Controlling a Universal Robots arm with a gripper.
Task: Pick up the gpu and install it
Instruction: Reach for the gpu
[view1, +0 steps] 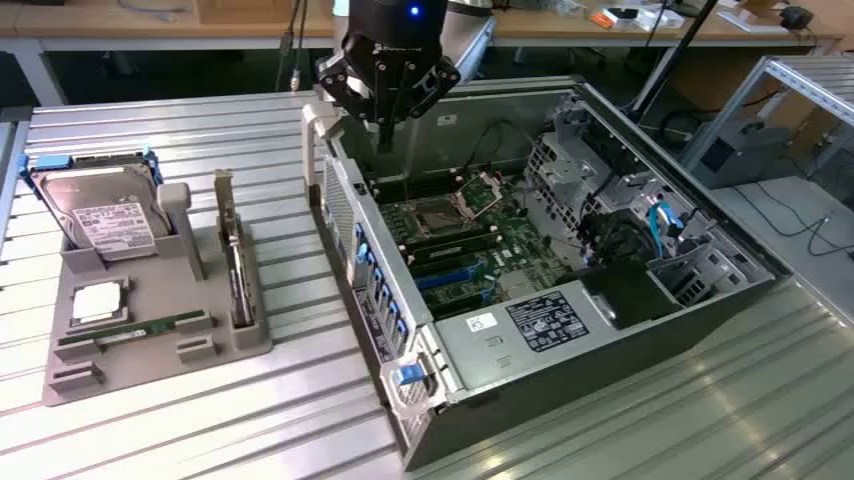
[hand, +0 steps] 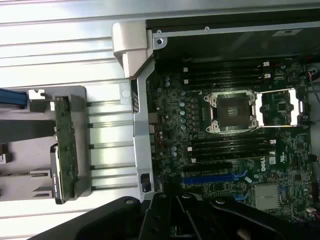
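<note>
The uncovered computer case (view1: 340, 210) is overhung at its far corner by the gripper (view1: 384, 132), jaws pressed together on nothing. The gpu (view1: 238, 262) is stood on edge in the grey holder tray (view1: 147, 365), beside the case at the exterior view's left. If approached with jaws closed, the card could be struck and tipped. It is seen as thin and dark, with a silver bracket at its far end.

Gpu (view1: 238, 270): thin dark card, upright on its long edge in a slot of the grey holder (view1: 127, 365); silver bracket (view1: 223, 195) seemingly at the far end.
</note>
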